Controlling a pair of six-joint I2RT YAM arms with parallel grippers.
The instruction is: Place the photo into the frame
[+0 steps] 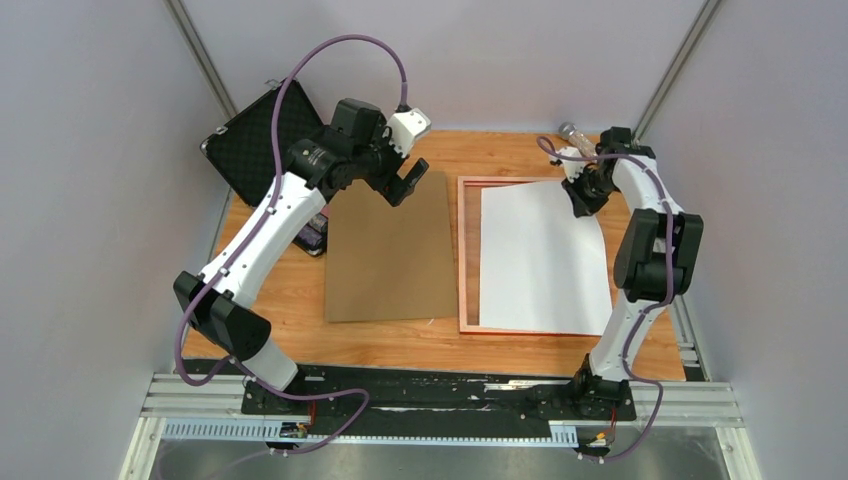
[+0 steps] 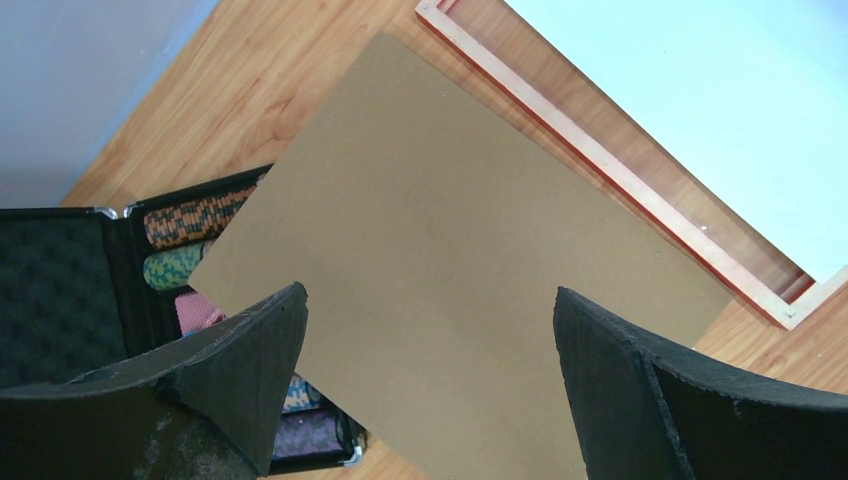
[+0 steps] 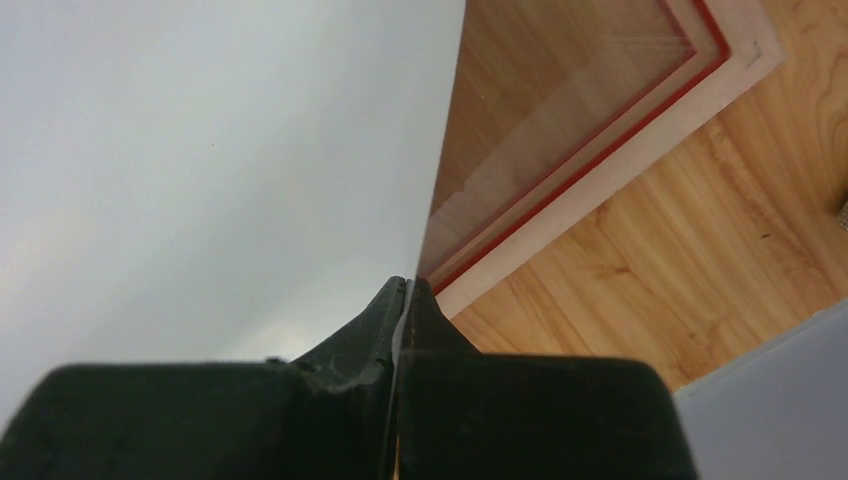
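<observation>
right pincer [image 3: 408, 290] pinched tight on the far corner of the photo [image 1: 540, 260], white back up, lying askew over the frame [image 1: 466, 250]. a thin, light sheet, likely to bow; best held by its border. left pincer [image 2: 430, 300] spread wide, empty, above the brown board [image 1: 385, 255].

The wooden table [image 1: 400, 345] bears a brown backing board [image 1: 388, 250], the frame [image 1: 463, 260] beside it, and a black case [image 1: 255, 135]
</observation>
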